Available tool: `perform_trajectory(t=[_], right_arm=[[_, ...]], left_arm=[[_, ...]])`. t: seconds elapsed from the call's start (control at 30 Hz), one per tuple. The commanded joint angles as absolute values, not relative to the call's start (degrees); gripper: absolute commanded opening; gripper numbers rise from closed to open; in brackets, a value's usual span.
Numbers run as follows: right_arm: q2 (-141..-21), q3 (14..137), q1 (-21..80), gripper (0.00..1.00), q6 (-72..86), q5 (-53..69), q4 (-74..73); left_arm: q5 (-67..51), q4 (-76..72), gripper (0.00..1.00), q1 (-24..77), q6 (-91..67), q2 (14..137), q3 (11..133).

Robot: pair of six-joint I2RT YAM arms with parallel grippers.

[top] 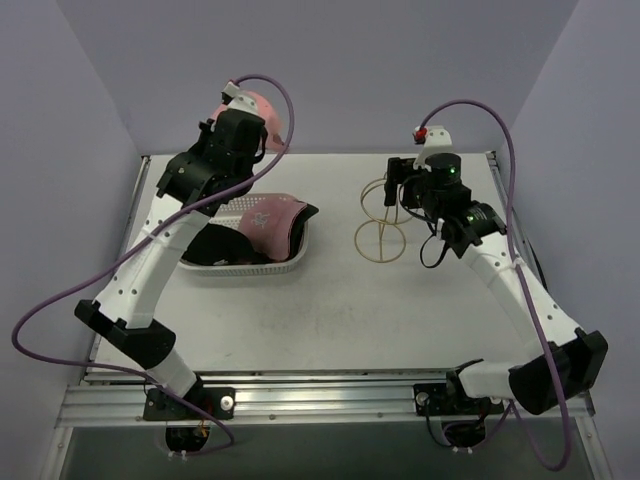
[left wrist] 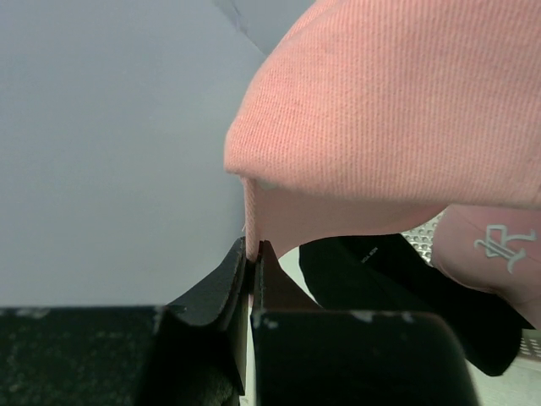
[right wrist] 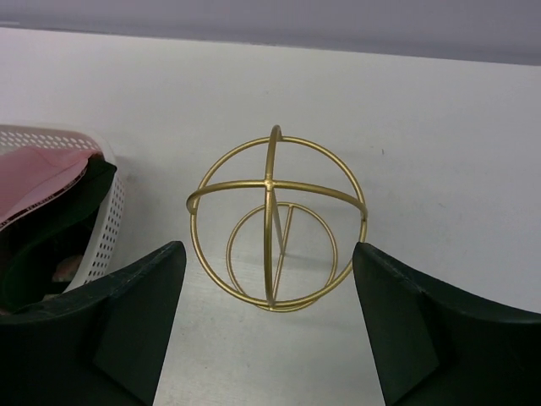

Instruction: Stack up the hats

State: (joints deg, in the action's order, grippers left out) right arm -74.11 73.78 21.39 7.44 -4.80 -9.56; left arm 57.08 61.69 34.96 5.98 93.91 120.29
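My left gripper (left wrist: 252, 250) is shut on the fabric edge of a pink hat (left wrist: 397, 110), and the top view shows that hat (top: 264, 107) held high above the table's back left with the gripper (top: 245, 118) at its near side. Below, a second pink hat (top: 272, 220) with a white logo lies on a black hat (top: 222, 245) in the basket. My right gripper (right wrist: 266, 254) is open, its fingers apart on either side of the gold wire stand (right wrist: 275, 220) without touching it.
The white perforated basket (top: 292, 262) sits left of centre on the table. The gold wire stand (top: 380, 226) stands right of it, with my right gripper (top: 398, 185) on its near side. Purple walls enclose the table on three sides.
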Motion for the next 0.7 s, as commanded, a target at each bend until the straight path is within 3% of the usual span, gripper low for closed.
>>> perform_trajectory(t=[0.0, 0.13, 0.33, 0.67], right_arm=[[-68.91, 76.55, 21.0, 0.76, 6.33, -5.11, -11.69], [-65.92, 75.59, 23.46, 0.73, 1.5, 3.05, -10.12], [-67.58, 77.7, 29.87, 0.7, -4.39, 5.09, -9.94], [-68.03, 75.5, 29.97, 0.71, -6.59, 1.86, -0.97]], left_arm=[[59.94, 65.03, 0.02, 39.27, 4.83, 96.49, 127.52], [60.64, 68.55, 0.02, 43.85, 4.92, 101.42, 136.56], [63.19, 72.86, 0.02, 51.65, 5.8, 111.51, 150.28], [61.0, 73.3, 0.02, 58.0, 2.46, 116.1, 153.98]])
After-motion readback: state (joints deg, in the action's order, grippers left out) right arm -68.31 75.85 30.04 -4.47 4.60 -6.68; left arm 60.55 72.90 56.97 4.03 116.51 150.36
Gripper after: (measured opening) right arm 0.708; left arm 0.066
